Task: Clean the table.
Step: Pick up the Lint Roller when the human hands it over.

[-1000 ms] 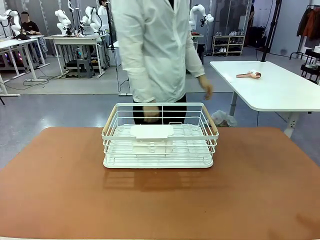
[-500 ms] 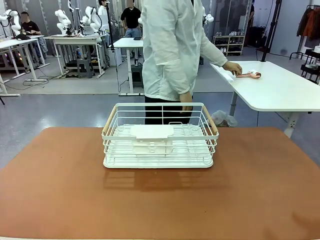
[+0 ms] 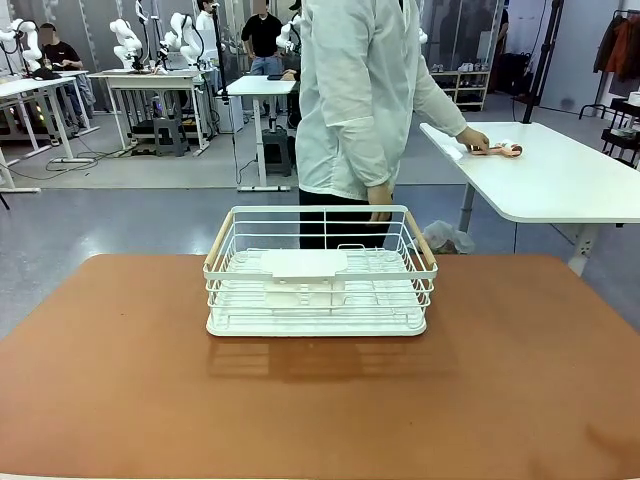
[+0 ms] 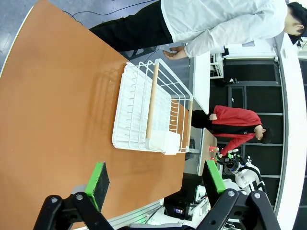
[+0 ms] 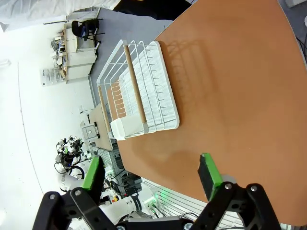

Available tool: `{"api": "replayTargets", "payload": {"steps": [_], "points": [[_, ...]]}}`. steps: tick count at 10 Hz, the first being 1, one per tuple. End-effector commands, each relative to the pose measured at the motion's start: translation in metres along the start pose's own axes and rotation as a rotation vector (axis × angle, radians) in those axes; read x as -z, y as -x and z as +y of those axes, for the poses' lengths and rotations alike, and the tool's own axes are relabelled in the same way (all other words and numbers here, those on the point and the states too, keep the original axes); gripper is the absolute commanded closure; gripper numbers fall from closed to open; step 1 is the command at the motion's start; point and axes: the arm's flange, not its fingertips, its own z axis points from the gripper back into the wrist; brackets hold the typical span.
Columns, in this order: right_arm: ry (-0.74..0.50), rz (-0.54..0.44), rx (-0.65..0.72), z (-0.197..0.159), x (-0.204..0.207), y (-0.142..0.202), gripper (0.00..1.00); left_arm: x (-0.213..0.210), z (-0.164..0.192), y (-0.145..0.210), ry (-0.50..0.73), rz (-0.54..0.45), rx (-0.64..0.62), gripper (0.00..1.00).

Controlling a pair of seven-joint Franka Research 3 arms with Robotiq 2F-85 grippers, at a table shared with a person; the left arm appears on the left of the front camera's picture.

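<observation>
While the left jaws and right jaws are held open and empty, the counter (image 3: 120, 400) is seen stretched lengthwise left to right, with a wire rack (image 3: 320, 290) set near its far edge.

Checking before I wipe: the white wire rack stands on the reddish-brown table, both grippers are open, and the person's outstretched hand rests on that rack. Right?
No: in the front view the person's outstretched hand rests on the separate white-topped table, not the white wire rack. The rack does stand on the reddish-brown table, with left gripper and right gripper open.
</observation>
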Motion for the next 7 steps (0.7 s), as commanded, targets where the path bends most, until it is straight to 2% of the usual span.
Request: {"api": "replayTargets", "payload": {"steps": [1,7], "points": [[0.002,-0.016,-0.003,0.0030,0.0007,0.0034,0.00,-0.0023,0.0008,-0.0012,0.020,0.003,0.008,0.00],[0.002,-0.016,-0.003,0.0030,0.0007,0.0034,0.00,-0.0023,0.0008,-0.0012,0.020,0.003,0.008,0.00]]}}
